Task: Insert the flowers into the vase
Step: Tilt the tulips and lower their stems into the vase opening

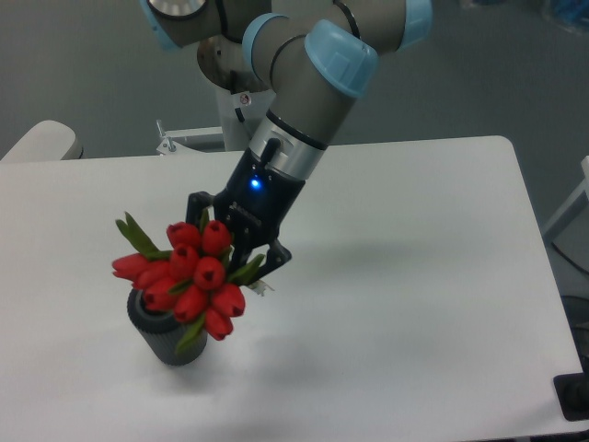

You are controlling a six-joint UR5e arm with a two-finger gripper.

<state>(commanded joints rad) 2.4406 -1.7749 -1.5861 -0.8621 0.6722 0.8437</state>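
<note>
Camera: one vase (167,343), one bouquet (181,276).

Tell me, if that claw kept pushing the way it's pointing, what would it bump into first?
Probably the vase. The gripper points down-left, holding the flowers, whose buds already overlap the vase's rim in this view. Depth is unclear.

No readable text, label, brand or number anywhere (small red-and-white sticker on white robot pedestal (245,97) too blurred to make out).

A robotics lab: arm pedestal (247,83) bolted behind a plain white table (423,276), grey floor
</note>
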